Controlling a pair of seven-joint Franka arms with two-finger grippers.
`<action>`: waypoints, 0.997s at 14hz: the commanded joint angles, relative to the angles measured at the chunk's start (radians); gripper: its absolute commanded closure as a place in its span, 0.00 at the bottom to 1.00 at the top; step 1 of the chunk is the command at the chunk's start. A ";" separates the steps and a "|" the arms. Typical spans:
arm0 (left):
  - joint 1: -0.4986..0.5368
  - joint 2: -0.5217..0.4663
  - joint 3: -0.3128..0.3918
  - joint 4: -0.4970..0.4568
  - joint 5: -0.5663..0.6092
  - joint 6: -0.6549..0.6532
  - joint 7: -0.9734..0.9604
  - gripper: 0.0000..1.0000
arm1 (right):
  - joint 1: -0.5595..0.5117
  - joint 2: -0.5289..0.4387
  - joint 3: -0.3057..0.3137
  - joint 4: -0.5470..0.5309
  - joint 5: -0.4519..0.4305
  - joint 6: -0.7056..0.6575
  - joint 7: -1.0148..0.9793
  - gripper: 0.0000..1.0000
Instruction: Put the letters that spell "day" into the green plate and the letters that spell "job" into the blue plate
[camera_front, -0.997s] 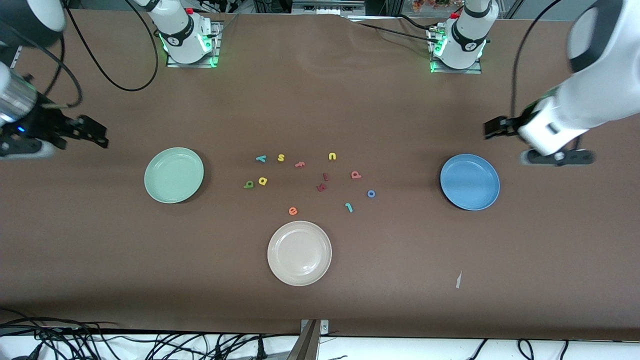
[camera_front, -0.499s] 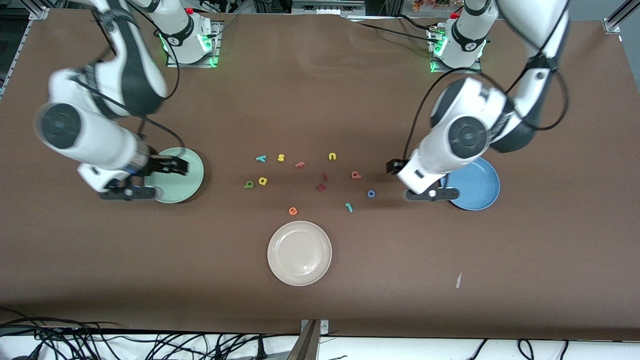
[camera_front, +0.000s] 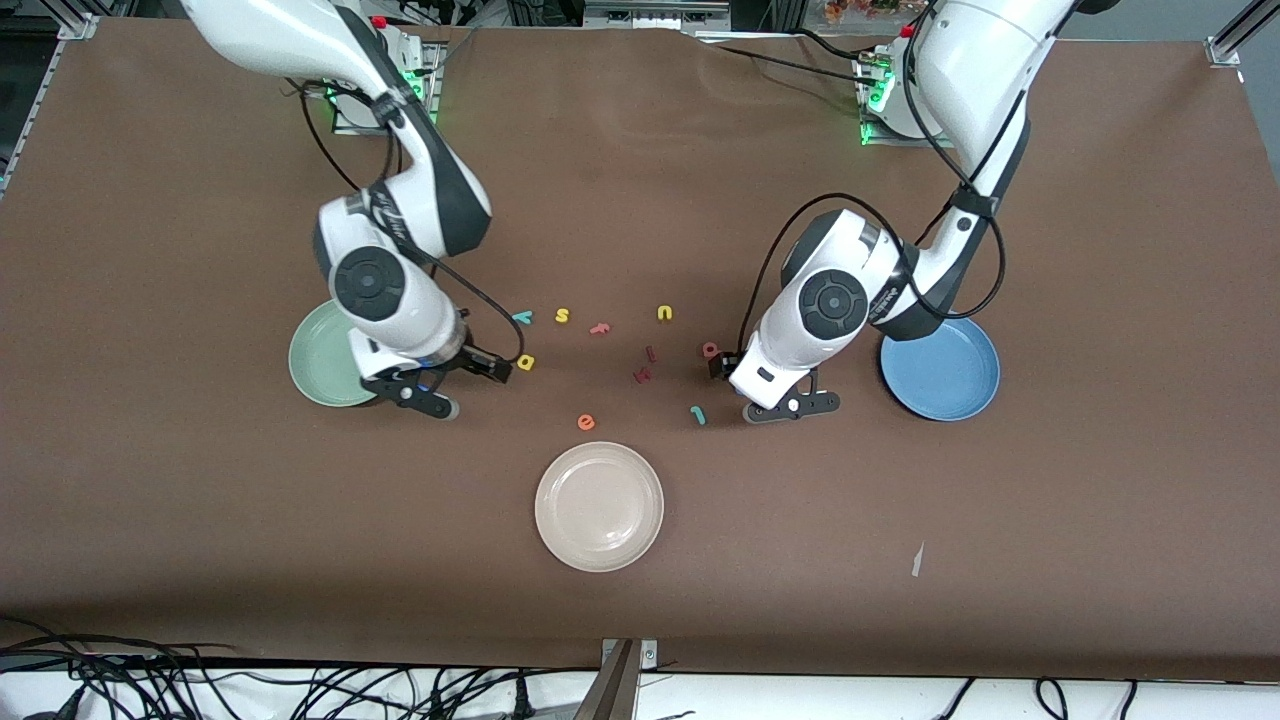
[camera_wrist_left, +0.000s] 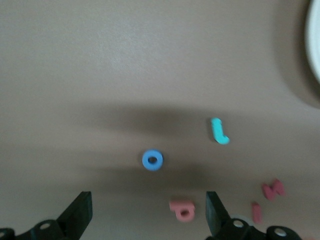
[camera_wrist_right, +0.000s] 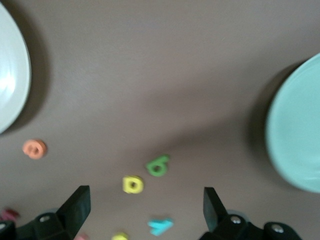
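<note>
Now both tools are wide open, empty: left tool (camera_wrist_left: 145, 220) over the blue "o" (camera_wrist_left: 152, 160), right tool (camera_wrist_right: 142, 215) over the olive letter (camera_wrist_right: 158, 165), near the green plate (camera_front: 318, 368). Risk: tiny crowded letters; the yellow neighbour (camera_wrist_right: 132, 184) gets nudged or grabbed too.

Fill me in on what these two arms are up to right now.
They are sorting foam letters into plates, and nothing is picked up yet. The right gripper hangs open over the olive-green letter and yellow letter, beside the green plate. The left gripper hangs open over the blue "o", with the salmon-pink letter and teal "l" close by. The blue plate and the green plate hold no letters.
</note>
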 joint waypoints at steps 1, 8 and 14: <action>-0.022 0.040 0.008 -0.022 0.080 0.082 -0.099 0.01 | 0.037 0.044 -0.008 -0.005 0.004 0.042 0.081 0.02; -0.049 0.114 0.008 -0.021 0.188 0.135 -0.194 0.15 | 0.082 0.107 -0.007 -0.034 0.007 0.106 0.174 0.16; -0.048 0.129 0.011 -0.005 0.189 0.146 -0.190 0.40 | 0.088 0.112 -0.008 -0.106 0.007 0.232 0.180 0.18</action>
